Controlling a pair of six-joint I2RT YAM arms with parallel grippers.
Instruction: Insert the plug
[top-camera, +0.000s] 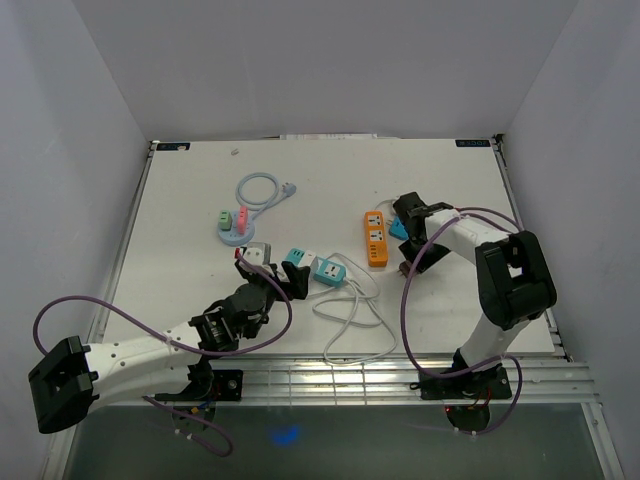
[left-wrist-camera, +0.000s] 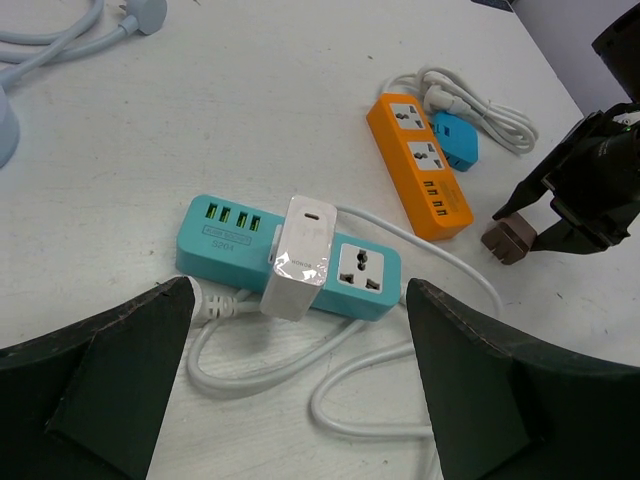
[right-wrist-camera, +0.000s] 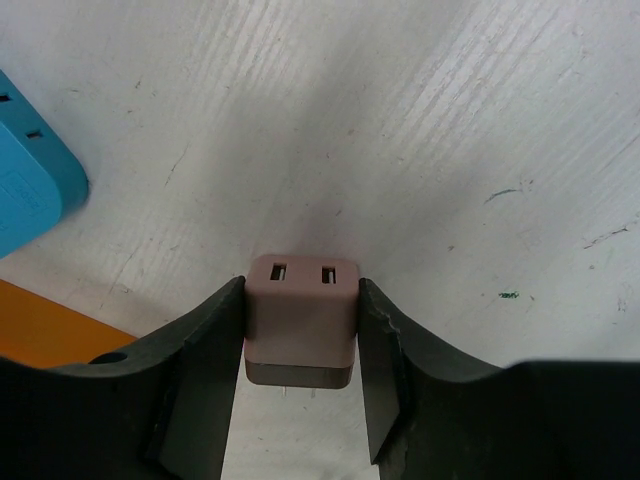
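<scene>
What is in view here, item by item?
table: one, white, underneath
brown plug: one, brown, in right end effector
orange power strip: one, orange, right
blue adapter: one, blue, beside orange strip
teal power strip: one, teal, centre
white charger: one, white, on teal strip
white cords: two, white, by the strips
looped cord: one, pale blue, far centre
round hub: one, pale blue, beside that cord
left end effector: one, black, open
right end effector: one, black, gripping plug
</scene>
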